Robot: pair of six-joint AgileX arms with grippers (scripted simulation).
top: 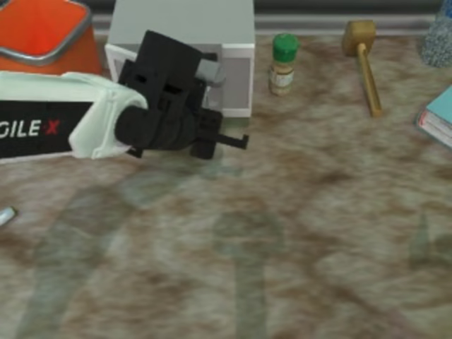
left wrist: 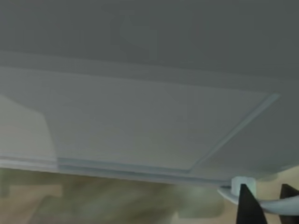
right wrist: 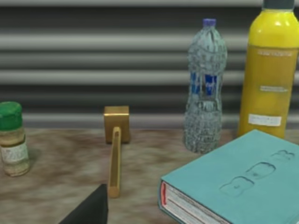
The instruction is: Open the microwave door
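Judging from the left wrist view, the left claw [left wrist: 264, 203] has its fingers spread, one on each side of the pale handle [left wrist: 243, 184] at the edge of the door [left wrist: 140, 121], not yet clenched. If it closes off-centre or pulls straight back and not along the hinge arc, the handle may slip out or the microwave [top: 191, 32] may slide on the counter [top: 282, 233]. The left arm reaches across the microwave front. Right claw state: cannot tell.
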